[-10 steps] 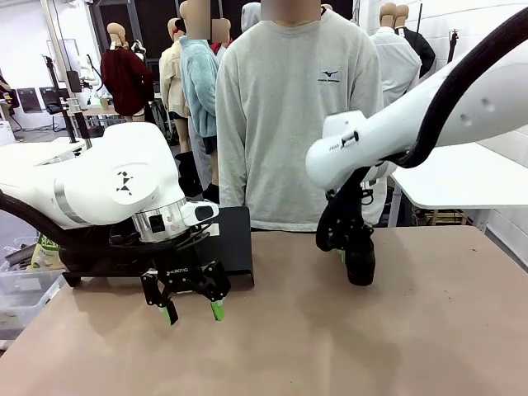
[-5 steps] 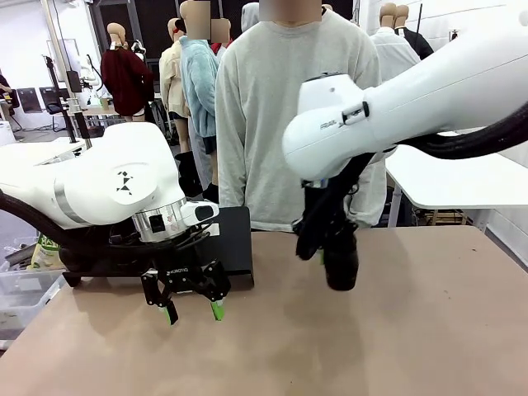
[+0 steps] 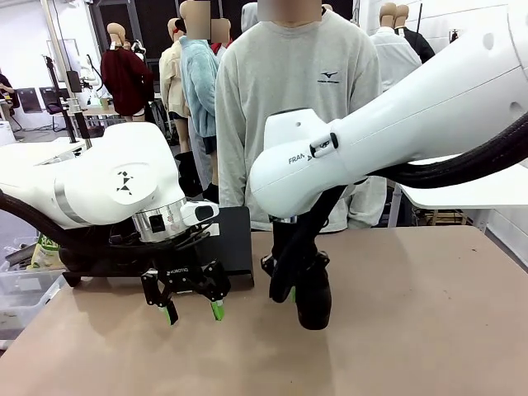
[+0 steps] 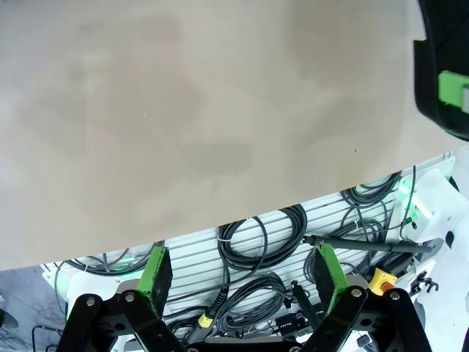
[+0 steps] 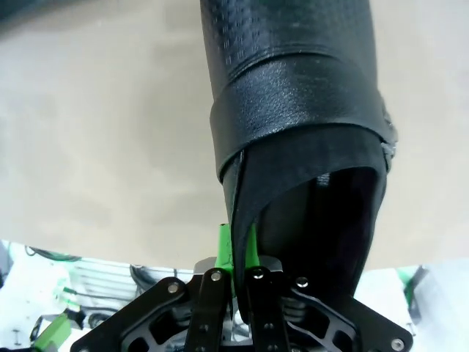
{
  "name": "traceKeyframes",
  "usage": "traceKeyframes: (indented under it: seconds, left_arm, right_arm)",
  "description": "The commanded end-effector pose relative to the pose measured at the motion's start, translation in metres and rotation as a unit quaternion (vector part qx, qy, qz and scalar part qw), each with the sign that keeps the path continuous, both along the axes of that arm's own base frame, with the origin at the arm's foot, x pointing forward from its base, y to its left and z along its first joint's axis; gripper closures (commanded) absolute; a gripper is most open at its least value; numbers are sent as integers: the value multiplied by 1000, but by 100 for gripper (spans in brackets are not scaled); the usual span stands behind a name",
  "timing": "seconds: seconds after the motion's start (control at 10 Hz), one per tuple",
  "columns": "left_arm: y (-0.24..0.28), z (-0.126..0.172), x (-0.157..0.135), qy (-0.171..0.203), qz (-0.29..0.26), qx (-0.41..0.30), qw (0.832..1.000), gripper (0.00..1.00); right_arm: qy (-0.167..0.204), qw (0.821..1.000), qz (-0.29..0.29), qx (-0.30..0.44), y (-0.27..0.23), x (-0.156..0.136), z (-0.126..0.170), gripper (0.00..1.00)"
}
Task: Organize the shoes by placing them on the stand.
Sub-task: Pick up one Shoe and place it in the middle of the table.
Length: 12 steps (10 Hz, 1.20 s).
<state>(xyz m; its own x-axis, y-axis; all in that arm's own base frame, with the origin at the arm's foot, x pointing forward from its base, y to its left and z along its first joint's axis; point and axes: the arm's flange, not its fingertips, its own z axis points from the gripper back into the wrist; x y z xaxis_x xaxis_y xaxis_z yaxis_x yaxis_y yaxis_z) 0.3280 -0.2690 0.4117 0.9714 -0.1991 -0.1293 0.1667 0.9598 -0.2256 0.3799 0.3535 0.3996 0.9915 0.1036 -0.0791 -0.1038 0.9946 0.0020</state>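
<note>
1. While it hangs toe-down in the air above the table (image 3: 412, 330), the black shoe (image 3: 313, 297) is pinched by the right gripper (image 3: 285, 285) — its green fingers (image 5: 236, 249) are clamped tight on the thin edge of the shoe's opening, one pad inside and one outside.
2. Seen from the right wrist, the shoe's glossy upper runs away from the fingers, with a band across it and the bare tabletop beyond.
3. To the robot's left of the shoe, the left gripper (image 3: 194, 311) hangs just over the table with its jaws spread wide and nothing between them.
4. Behind that gripper, and farther left of the shoe, stands a black stand (image 3: 235, 243) at the table's far edge.
5. Beyond the shoe, a person in a light grey sweatshirt (image 3: 289, 115) stands at the far side of the table.
</note>
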Motion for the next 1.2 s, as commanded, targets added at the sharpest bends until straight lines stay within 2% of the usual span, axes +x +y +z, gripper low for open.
traceKeyframes:
  seconds: [0.0,0.3,0.4,0.5,0.8,0.9,1.1]
  left_arm:
    - [2,0,0,5,1,-5,1000,0]
    - [2,0,0,5,1,-5,1000,0]
    - [2,0,0,5,1,-5,1000,0]
    - [2,0,0,5,1,-5,1000,0]
    - [2,0,0,5,1,-5,1000,0]
    - [2,0,0,5,1,-5,1000,0]
    - [2,0,0,5,1,-5,1000,0]
  right_arm:
    - [21,999,10,27,-2,-3,-6,100]
    - [87,995,36,40,1,10,-27,100]
    - [100,993,39,43,2,13,-31,91]
    - [117,991,42,48,2,15,-34,74]
    - [118,991,37,55,2,17,-33,14]
    - [116,991,39,58,1,17,-31,0]
    - [104,992,43,58,0,16,-25,0]
